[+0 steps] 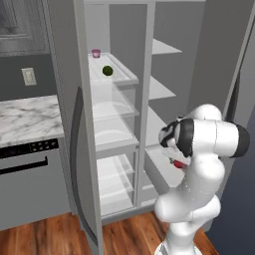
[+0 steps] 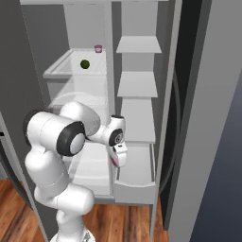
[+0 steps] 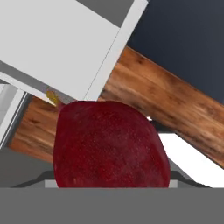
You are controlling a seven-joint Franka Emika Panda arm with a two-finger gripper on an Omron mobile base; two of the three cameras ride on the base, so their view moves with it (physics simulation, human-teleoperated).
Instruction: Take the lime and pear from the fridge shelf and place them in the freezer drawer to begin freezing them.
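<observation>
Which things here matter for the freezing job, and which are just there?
Part of the job:
- pear, held in the gripper
- lime on the fridge shelf
- freezer drawer

Just there:
- pink cup
- marble counter

Fridge interior, fruit and floor: surface finishes

The pear (image 3: 109, 144) has a matt, finely speckled dark red skin. The lime (image 1: 107, 70) looks dull and slightly rough. The shelf (image 1: 124, 74) under it is smooth, translucent and glass-like. The drawer (image 2: 137, 184) is plain matt grey. The floor (image 3: 175, 105) is grained brown wood, the counter (image 1: 27, 119) veined marble.
</observation>
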